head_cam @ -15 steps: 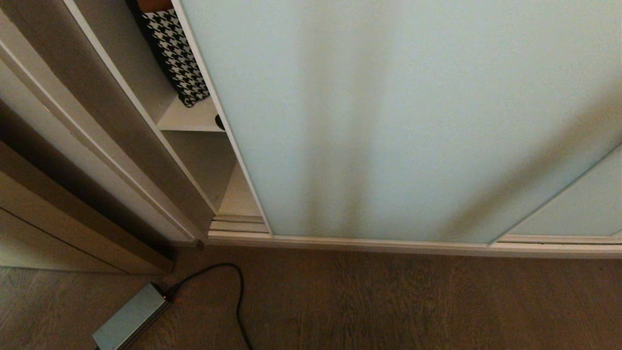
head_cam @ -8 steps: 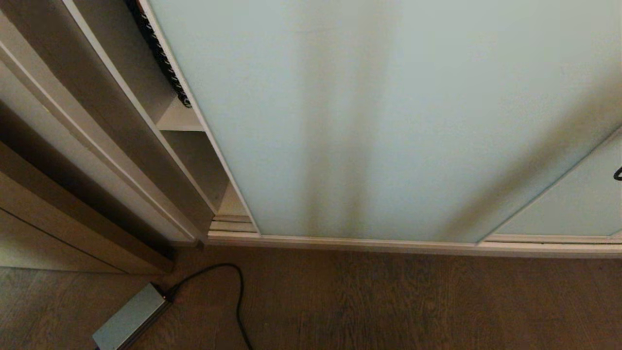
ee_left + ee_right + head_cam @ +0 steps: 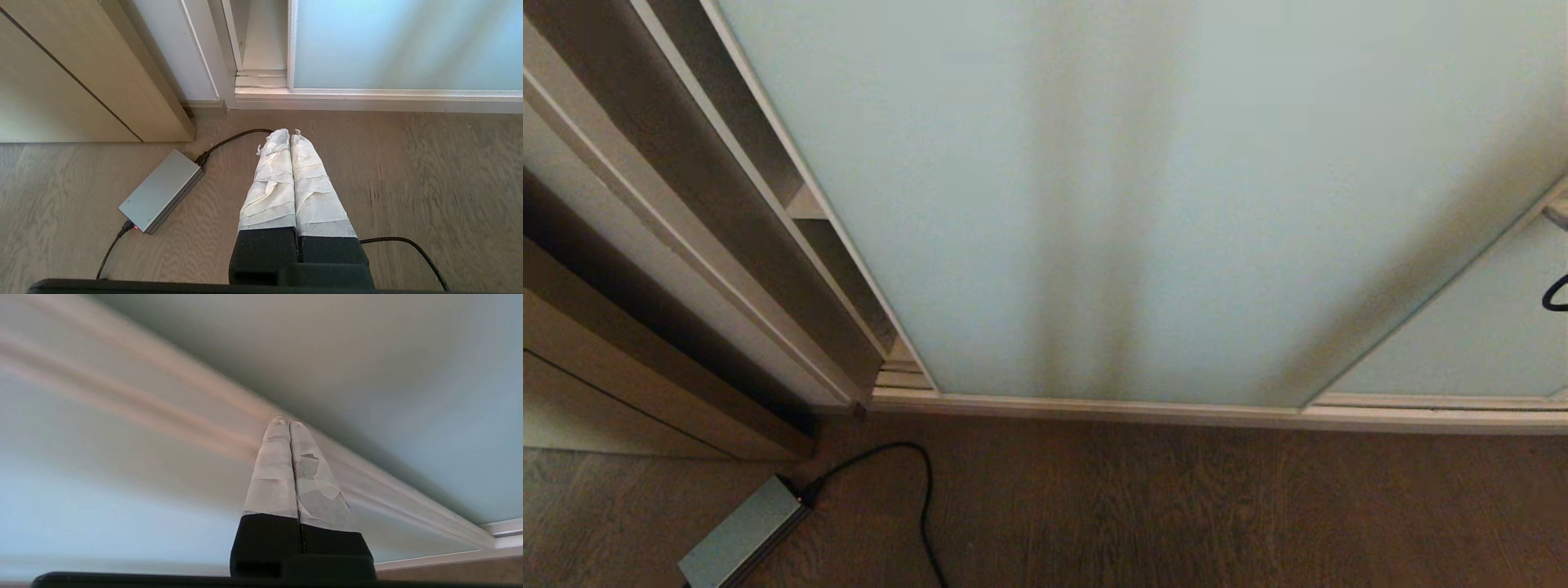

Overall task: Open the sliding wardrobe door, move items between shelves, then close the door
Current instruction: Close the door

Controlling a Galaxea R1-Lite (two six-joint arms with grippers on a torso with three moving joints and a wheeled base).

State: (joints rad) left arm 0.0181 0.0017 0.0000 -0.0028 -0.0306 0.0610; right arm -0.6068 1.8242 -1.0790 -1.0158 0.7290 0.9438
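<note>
The sliding wardrobe door [image 3: 1094, 204], a pale mint frosted panel with a slim cream frame, covers nearly the whole opening. Only a narrow gap stays at its left, where a sliver of shelf [image 3: 807, 206] shows. My right gripper [image 3: 289, 422] is shut, with its taped fingertips pressed against the door's cream frame [image 3: 184, 400] on the right side. The left gripper [image 3: 289, 132] hangs shut and empty over the floor in front of the wardrobe's left corner. The door hides the items.
A grey power brick [image 3: 742, 535] with a black cable [image 3: 923, 490] lies on the wood floor at the lower left. The ridged floor track [image 3: 907, 377] runs under the door. The second panel [image 3: 1486, 343] stands on the right, and a wood-coloured cabinet [image 3: 605, 367] on the left.
The door has slid left, covering the houndstooth cushion and narrowing the opening to a slit. A bit of the right arm has come in at the right edge of the head view.
</note>
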